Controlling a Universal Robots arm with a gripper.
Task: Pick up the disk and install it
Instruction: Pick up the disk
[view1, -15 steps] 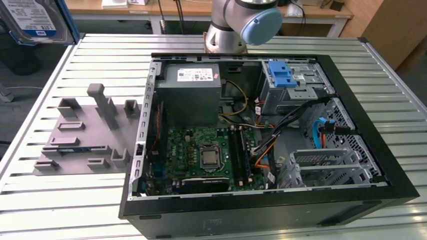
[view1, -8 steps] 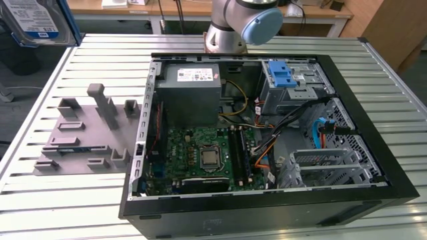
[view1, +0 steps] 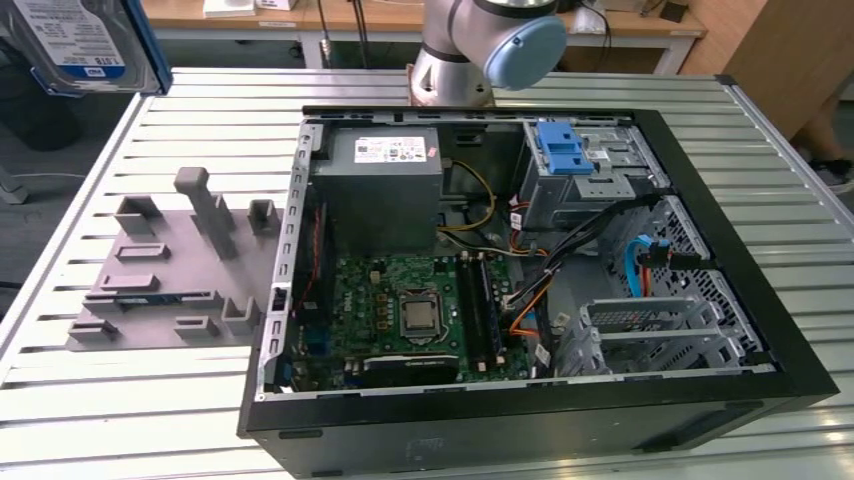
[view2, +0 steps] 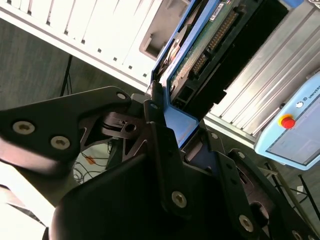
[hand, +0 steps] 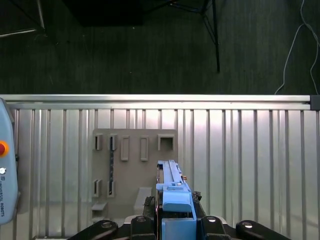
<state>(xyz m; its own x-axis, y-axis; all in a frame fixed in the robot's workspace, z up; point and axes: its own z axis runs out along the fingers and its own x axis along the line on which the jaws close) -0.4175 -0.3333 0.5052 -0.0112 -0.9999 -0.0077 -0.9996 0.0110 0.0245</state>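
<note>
Second wrist view has the black bolted gripper (view2: 175, 120) clenched on the disk (view2: 200, 55) by its blue plastic rail, the gripper's body cut off by the frame; the disk's green circuit board shows obliquely. At the exterior view's upper left corner the disk (view1: 80, 45) is cropped, well apart from the open computer case (view1: 754, 240) on the ribbed aluminium table (view1: 80, 400)

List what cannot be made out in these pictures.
Exterior view: the silver-grey rectangular hard drive with blue plastic rails is cut off by the top edge.
First wrist view: the drive is edge-on, hiding its label; the bottom edge cuts the black gripper.
Exterior view: the inside of the grey metal drive bay is hidden behind its blue plastic latch and black cables.
</note>
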